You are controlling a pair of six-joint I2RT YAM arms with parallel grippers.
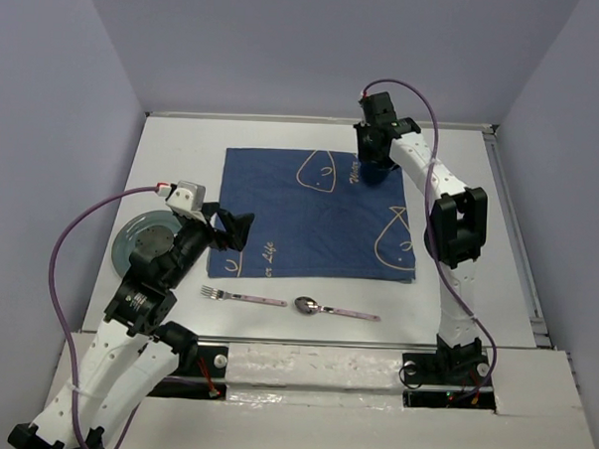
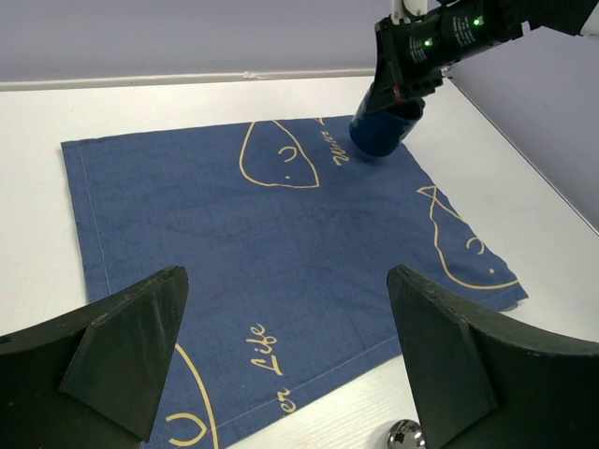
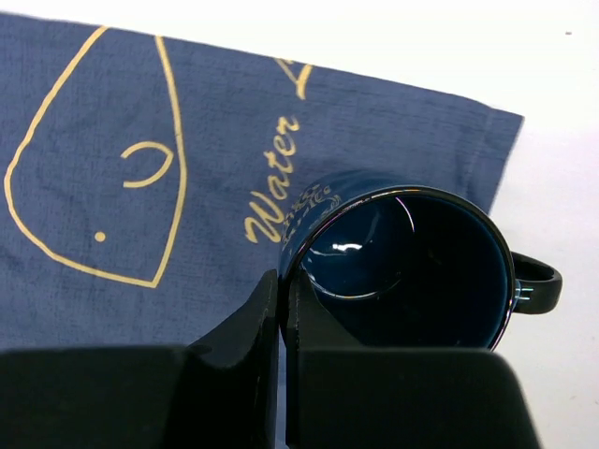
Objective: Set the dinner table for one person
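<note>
The step in hand looks like placing the mug. The right claw is clamped on its rim, one finger inside and one outside, at the far right corner of the cloth. The mug's mouth faces up toward the wrist camera and it seems slightly tipped. Whether its base already rests on the cloth I cannot tell from these views. Its handle sticks out to the right, past the cloth's edge and over the bare table. The table fills the space in front of both arms, and its long axis appears to run left to right across them. The left claw hangs with its fingers wide apart and holding nothing, high above the table near the cloth's left edge. The plate lies off the cloth to the left. The fork and spoon lie end to end on the table just in front of the cloth. Both lie lengthwise left to right, with the tines and the bowl to the left. Next, I judge, the mug must be set flat and let go with a straight lift, so the rim is not dragged over. After that the plate, nearest the left claw, would need bringing onto the cloth.
</note>
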